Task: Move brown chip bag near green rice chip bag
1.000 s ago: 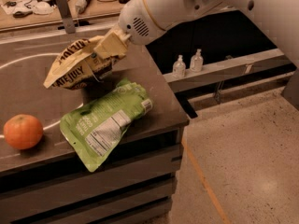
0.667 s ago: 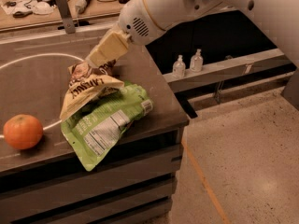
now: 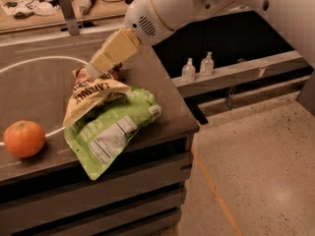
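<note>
The brown chip bag lies tilted on the counter, its lower part resting on the upper left of the green rice chip bag. The green bag lies flat with its white label up, and its lower corner hangs over the counter's front edge. My gripper, cream-coloured, reaches down from the upper right. Its tip is at the top edge of the brown bag, where the bag's crinkled top hides the contact.
An orange sits on the dark counter at the left, on a white curved line. Two small bottles stand on a shelf to the right. A metal post and cables are at the back. The floor drops off right of the counter.
The brown bag has come down from above the counter onto the green bag's upper left. My gripper has kept about the same height and stays at the bag's top.
</note>
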Controlling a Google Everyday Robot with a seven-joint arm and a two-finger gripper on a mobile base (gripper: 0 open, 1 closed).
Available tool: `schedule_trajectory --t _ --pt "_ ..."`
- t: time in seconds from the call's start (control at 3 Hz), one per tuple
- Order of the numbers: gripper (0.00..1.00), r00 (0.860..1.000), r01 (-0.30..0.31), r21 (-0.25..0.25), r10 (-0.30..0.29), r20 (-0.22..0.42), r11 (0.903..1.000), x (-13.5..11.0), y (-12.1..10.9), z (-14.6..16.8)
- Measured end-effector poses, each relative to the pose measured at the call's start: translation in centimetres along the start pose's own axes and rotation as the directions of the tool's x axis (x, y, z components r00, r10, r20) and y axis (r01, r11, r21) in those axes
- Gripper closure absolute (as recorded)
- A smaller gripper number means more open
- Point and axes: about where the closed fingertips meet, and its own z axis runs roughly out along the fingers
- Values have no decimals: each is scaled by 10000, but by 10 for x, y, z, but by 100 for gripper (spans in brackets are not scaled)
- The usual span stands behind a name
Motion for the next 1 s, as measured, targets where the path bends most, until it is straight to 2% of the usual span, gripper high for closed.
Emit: schedule_trajectory --t 0.33,0.67,1.0 --pt "0 9997 -197 796 183 183 9966 -1 -41 -7" --pt "0 9985 -427 2358 331 446 9709 -6 -112 -28" --pt "0 9985 -427 2358 331 446 9709 -6 -112 -28"
